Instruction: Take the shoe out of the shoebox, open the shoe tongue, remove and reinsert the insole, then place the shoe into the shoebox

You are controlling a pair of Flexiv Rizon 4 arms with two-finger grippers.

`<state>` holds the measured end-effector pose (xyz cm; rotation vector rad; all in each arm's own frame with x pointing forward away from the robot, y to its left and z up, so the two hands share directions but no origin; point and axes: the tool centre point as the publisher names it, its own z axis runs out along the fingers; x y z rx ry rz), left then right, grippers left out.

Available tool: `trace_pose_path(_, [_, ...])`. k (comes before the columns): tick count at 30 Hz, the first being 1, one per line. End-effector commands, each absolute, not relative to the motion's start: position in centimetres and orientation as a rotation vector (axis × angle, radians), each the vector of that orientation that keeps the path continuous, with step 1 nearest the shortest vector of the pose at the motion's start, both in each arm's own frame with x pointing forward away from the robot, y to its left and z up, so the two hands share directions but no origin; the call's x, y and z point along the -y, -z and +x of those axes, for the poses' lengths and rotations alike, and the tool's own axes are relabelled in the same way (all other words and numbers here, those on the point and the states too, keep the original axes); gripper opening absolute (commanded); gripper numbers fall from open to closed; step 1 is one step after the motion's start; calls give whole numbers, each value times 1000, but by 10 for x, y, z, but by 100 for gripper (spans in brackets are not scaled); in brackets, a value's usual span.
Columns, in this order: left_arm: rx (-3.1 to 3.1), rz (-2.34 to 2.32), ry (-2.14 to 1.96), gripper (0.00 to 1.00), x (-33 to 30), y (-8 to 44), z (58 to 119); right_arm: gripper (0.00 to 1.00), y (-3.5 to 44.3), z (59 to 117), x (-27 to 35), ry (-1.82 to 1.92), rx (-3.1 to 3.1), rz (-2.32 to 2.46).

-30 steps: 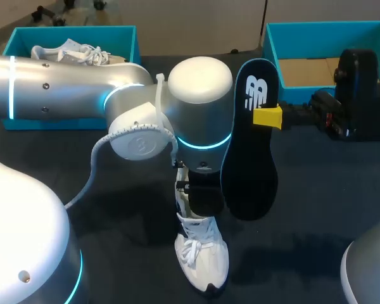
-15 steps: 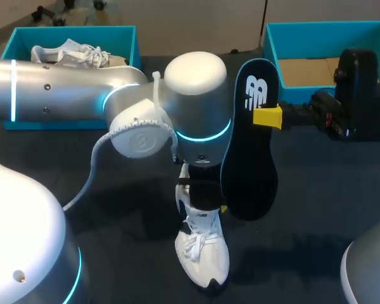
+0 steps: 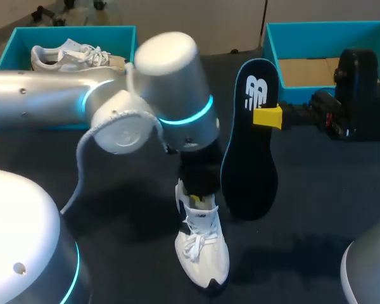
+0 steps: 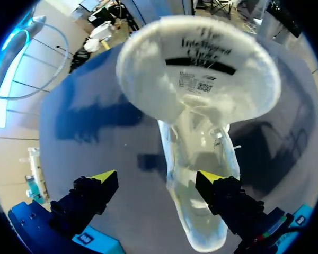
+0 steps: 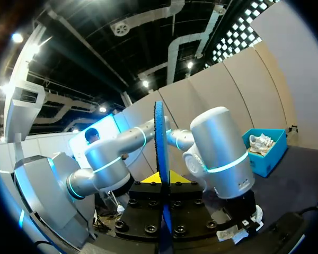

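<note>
Now holds the dark insole (image 3: 250, 139) upright, pinched in the right gripper (image 3: 267, 116), mid-table.
Hangs the left gripper (image 4: 156, 177), spread wide and empty, over the white shoe (image 3: 202, 250) on the near table (image 3: 329, 202).

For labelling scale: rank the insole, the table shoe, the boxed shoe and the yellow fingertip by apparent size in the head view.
1. insole
2. table shoe, partly hidden
3. boxed shoe, farther off; its rank against 2 is unsure
4. yellow fingertip
</note>
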<state>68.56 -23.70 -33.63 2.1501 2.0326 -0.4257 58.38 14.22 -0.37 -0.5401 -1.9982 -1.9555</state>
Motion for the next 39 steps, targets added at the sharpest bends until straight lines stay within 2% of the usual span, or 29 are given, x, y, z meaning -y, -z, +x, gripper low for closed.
trace_pose_path(1, [-1958, 2019, 574, 100, 208, 305, 686, 0, 4, 585, -145, 1952, 1999, -542])
trace_pose_path(10, [-1863, 1770, 803, 100, 198, 253, 701, 0, 4, 585, -145, 1952, 1999, -542])
trace_pose_path(23, [-1642, 1604, 1027, 100, 178, 207, 712, 0, 4, 585, -145, 1952, 1999, -542])
trace_pose_path(39, [-1603, 1538, 1012, 100, 176, 205, 716, 0, 4, 585, -145, 1952, 1999, -542])
